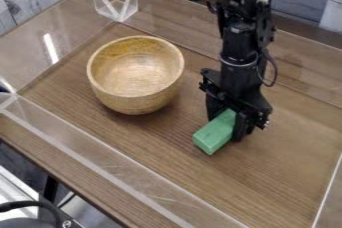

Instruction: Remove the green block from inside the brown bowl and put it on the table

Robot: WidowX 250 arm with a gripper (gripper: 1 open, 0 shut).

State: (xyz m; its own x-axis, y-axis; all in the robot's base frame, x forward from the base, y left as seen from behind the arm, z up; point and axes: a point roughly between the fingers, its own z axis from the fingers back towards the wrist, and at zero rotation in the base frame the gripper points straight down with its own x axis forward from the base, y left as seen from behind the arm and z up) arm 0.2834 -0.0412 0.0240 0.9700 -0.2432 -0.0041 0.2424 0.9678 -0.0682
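Note:
The green block (215, 134) is a small light-green bar lying low on the table (147, 167), to the right of the brown bowl (135, 73). My gripper (237, 120) points straight down and is shut on the green block at its upper end. The block's lower end looks to rest on the tabletop. The round tan wooden bowl stands empty, apart from the block and the gripper. The black arm (241, 32) rises from the gripper toward the top of the view.
Clear acrylic walls (80, 157) run round the table's edges. A clear triangular bracket (118, 2) stands at the far corner. Bare wood-grain surface lies in front of and to the right of the block.

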